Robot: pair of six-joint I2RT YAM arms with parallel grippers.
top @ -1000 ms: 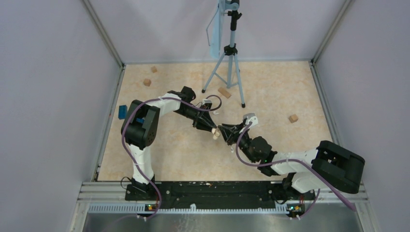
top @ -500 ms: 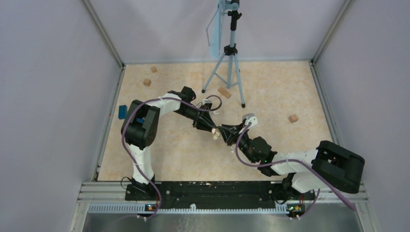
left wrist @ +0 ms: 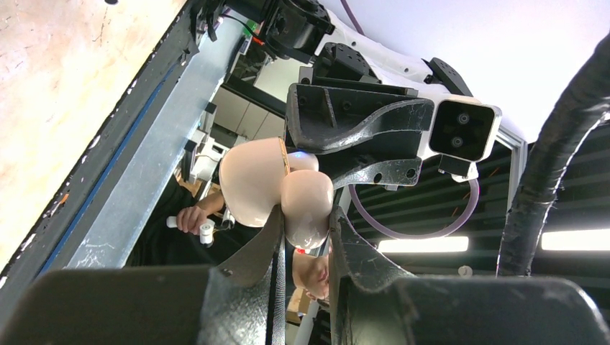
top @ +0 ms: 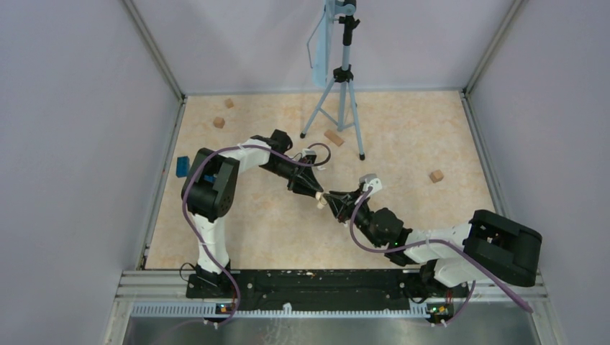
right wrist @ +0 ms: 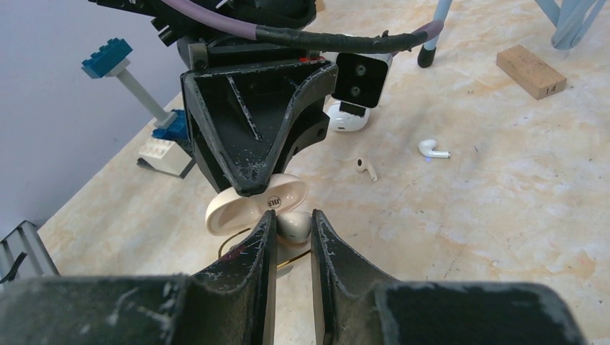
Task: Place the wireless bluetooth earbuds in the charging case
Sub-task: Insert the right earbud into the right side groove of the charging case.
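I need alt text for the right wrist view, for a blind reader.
A cream, rounded, open plastic charging case is held by the left gripper; the right gripper in the foreground holds a small cream earbud at the case. Two tiny white plastic earbuds lie behind on the beige table.

Beige table carries a tripod, wooden blocks (scattered), two earbuds, a white case, and blue bricks.

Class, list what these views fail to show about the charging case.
Top external: charging case too small, held by left gripper close to right gripper.
Right wrist: its inside hidden by both grippers' fingers; white case half behind left wrist camera.
Left wrist: only the case's outside shows.
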